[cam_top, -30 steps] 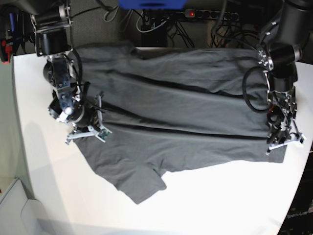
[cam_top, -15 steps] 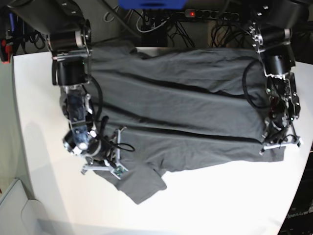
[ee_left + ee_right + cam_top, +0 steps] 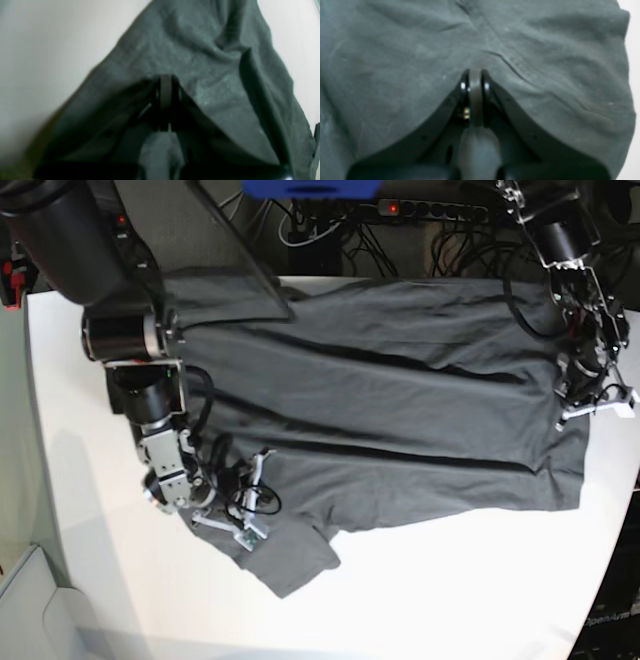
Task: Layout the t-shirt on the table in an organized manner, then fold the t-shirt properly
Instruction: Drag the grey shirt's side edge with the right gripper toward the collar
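Note:
The dark grey t-shirt (image 3: 400, 400) lies spread across the white table (image 3: 450, 590), with long creases running sideways and one sleeve (image 3: 295, 560) poking toward the front. My right gripper (image 3: 235, 525) sits at the shirt's left edge just above that sleeve. In its wrist view it (image 3: 475, 75) is shut and empty, with the t-shirt (image 3: 395, 62) lying flat beneath the fingers. My left gripper (image 3: 592, 405) is at the shirt's right edge. Its wrist view shows it (image 3: 165, 82) shut and empty above the t-shirt (image 3: 200, 57), the cloth lying on the table (image 3: 45, 50).
Behind the table's far edge are a power strip (image 3: 430, 208), tangled cables and a blue object (image 3: 310, 188). The table's right edge (image 3: 625, 510) runs close to my left gripper. Bare white tabletop lies in front of the shirt and along its left side (image 3: 70, 380).
My right gripper has slid toward the front along the shirt's left edge, down to the sleeve. My left gripper has moved back along the right edge, leaving that corner where it was.

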Tool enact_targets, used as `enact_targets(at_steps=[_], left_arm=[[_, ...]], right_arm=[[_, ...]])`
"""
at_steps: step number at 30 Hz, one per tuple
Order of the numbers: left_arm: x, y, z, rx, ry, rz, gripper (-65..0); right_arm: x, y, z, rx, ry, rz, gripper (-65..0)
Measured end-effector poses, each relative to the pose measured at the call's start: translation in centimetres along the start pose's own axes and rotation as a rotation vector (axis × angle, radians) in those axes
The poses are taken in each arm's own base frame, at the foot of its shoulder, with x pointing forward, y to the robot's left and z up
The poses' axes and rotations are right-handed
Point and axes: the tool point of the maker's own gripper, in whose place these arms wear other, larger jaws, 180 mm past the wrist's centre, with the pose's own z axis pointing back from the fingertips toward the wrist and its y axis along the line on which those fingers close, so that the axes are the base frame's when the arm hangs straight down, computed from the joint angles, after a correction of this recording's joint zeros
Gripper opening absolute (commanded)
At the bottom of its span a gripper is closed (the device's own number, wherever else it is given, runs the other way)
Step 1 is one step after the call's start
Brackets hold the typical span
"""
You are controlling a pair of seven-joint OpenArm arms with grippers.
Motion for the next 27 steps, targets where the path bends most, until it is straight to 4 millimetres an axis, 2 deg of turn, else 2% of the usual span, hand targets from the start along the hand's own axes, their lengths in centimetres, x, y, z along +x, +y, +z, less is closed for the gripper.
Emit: enact_targets(at_steps=[4, 7, 14, 18, 23, 27], left_arm=[[0.7, 0.9, 1.2, 0.005, -0.023, 0.029, -64.6], [0.5, 1.3, 1.8, 0.01, -0.028, 0.029, -64.6], [0.4, 0.8, 2.2, -0.004, -0.039, 0.027, -64.6], [-0.6, 0.8, 2.2, -0.003, -0.018, 0.034, -64.6], [-0.5, 0.7, 2.2, -0.005, -0.023, 0.034, -64.6], [-0.6, 0.3, 2.4, -0.015, -0.002, 0.027, -64.6]], right_arm=[[-0.8, -1.1, 0.6, -0.017, -0.029, -0.019, -65.0], [-1.2, -2.1, 1.2, -0.036, -0.027, -0.015, -65.0], [-3.4, -10.2, 4.2, -0.4, -0.003, -0.024, -65.0], [-3.2, -12.6, 5.5, -0.531, -0.029, -0.02, -65.0], [-2.3, -12.8, 5.6, -0.529, -0.05, -0.015, -65.0], [0.2, -9.9, 4.4, -0.358, -0.094, 0.021, -65.0]])
